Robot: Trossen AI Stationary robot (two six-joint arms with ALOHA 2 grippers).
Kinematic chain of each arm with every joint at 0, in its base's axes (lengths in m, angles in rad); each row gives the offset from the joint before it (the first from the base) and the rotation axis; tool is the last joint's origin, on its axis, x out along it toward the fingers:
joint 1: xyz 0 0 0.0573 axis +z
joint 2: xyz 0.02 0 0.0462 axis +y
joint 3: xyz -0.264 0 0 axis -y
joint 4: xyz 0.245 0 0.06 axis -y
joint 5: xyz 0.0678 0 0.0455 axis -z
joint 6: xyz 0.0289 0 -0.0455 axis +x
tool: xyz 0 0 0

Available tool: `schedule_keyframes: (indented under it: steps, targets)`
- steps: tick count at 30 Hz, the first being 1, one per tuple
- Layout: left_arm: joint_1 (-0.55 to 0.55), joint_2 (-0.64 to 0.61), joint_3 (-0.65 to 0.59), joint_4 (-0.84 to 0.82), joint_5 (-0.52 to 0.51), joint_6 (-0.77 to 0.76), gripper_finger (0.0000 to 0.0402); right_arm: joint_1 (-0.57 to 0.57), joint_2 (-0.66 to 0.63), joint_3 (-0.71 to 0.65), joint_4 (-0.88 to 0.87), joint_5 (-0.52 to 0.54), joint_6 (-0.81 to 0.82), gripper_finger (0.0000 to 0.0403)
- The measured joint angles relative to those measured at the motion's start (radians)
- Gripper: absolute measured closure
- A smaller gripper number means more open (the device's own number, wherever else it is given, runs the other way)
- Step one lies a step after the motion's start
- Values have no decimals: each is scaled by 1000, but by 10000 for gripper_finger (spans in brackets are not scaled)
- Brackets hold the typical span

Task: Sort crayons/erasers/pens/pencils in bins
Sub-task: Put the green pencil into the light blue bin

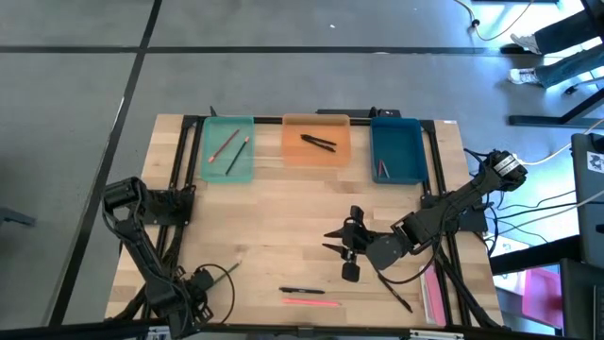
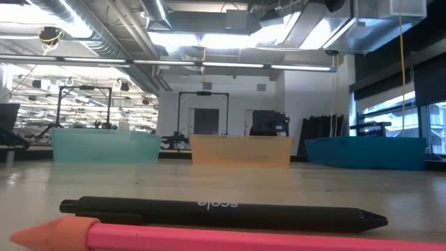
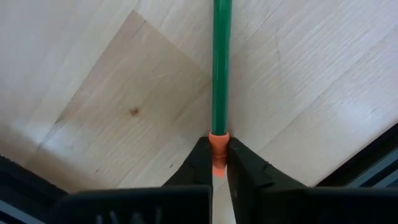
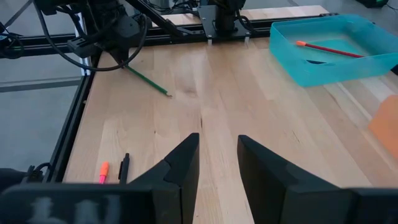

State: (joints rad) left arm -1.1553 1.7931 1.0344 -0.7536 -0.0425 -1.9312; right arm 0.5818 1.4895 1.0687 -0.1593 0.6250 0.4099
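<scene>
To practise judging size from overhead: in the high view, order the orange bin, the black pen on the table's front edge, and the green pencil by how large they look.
1. Orange bin, clearly the largest.
2. Black pen.
3. Green pencil, held in the left claw, looks shortest, but part may be hidden, so the last two are unsure.

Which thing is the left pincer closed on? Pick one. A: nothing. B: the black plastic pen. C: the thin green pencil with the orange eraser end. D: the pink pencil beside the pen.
C: the left wrist view shows the left pincer pinching the thin green pencil at its orange eraser end.
</scene>
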Motion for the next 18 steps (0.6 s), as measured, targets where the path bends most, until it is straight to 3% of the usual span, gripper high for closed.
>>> schedule_keyframes:
  steps: [15, 18]
  targets:
    - [16, 2, 17, -9, -17, 0, 395, 0, 0, 0, -3, 0, -2, 289]
    - [27, 7, 44, -34, -94, 4, 395, 0, 0, 0, -3, 0, -3, 289]
